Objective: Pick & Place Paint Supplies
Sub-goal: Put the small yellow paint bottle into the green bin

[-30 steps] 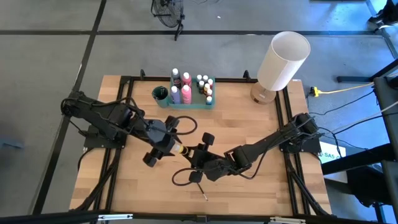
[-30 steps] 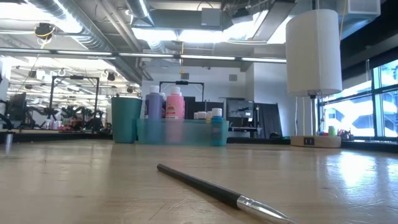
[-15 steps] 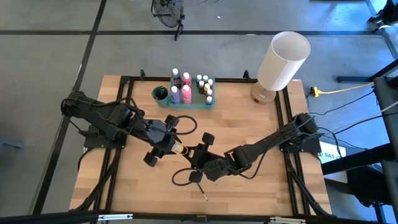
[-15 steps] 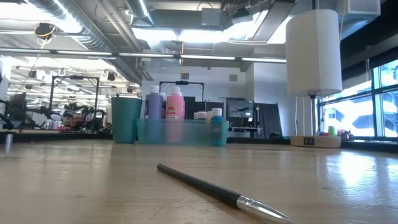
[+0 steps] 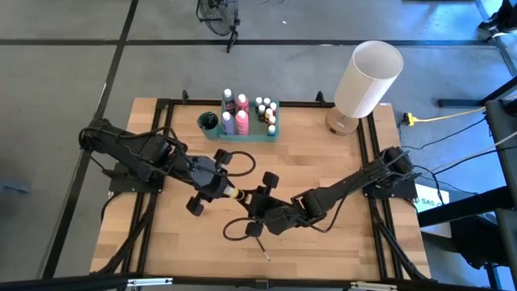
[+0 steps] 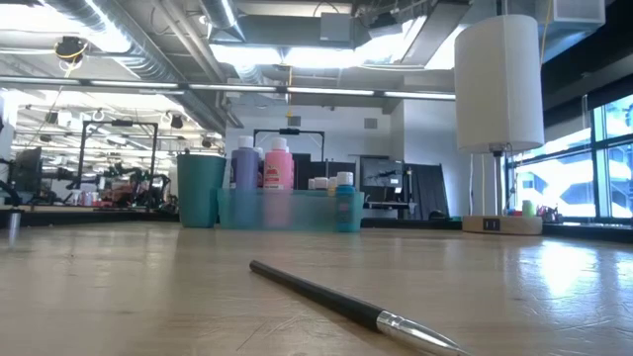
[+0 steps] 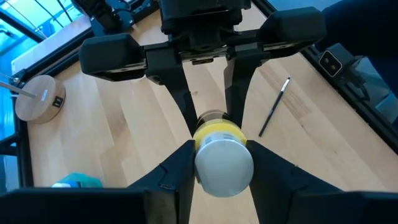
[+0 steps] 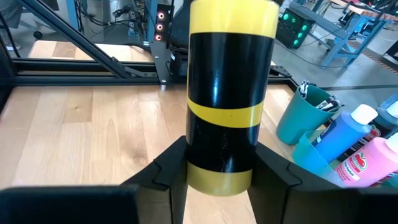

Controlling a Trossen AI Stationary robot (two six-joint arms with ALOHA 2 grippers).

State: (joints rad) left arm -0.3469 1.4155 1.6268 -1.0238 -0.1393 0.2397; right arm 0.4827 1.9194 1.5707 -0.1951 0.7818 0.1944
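A paint bottle [image 5: 235,194] with a black-and-yellow body and a white cap hangs over the middle of the table between my two grippers. My left gripper [image 5: 224,188] is shut on its cap end, and my right gripper [image 5: 252,202] is shut on its bottom end. A thin dark paintbrush [image 5: 260,245] lies flat on the wood near the front edge, also in the low view [image 6: 346,302]. Other paint bottles [image 5: 242,113] stand in the green tray [image 5: 276,132] at the far side. My left gripper pinches the bottle's white cap [image 7: 224,165] between its two fingers [image 7: 179,169], one on each side. The bottle runs on from the fingers in line with them, clear of the table. My right gripper pinches the bottle's body at its lowest yellow band [image 8: 219,177], by the bottom end, between its two fingers [image 8: 169,167]. The bottle [image 8: 229,93] reaches onward past the fingertips toward the left gripper. It is lifted clear of the wood.
A teal cup [image 5: 208,123] holding brushes stands left of the tray. A big white lamp [image 5: 367,79] on a round wooden base stands at the far right corner. Black frame rails run along the table's sides.
My left gripper's fingers have closed in on the bottle's cap end. Both arms and the bottle have stayed where they were.
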